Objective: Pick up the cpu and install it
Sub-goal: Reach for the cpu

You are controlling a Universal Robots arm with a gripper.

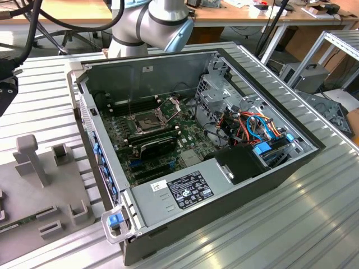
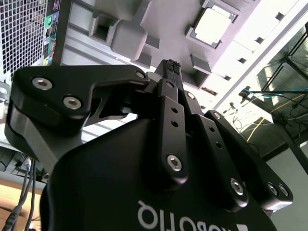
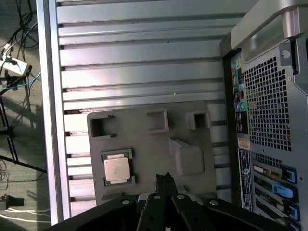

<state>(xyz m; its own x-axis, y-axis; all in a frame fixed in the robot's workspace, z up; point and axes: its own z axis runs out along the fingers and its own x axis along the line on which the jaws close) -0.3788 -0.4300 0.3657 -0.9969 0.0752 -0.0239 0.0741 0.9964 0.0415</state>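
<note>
One flat square tan cpu (image 3: 117,169) sits in a matte grey holder (image 3: 144,144), black jaws pressed together.

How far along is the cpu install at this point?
Nothing looks done: the cpu lies in its recess on the grey holder plate, outside the computer case. In hand: nothing. The gripper hangs over the plate near it, jaws shut and empty. Left: picking it up and seating it in the socket.
</note>
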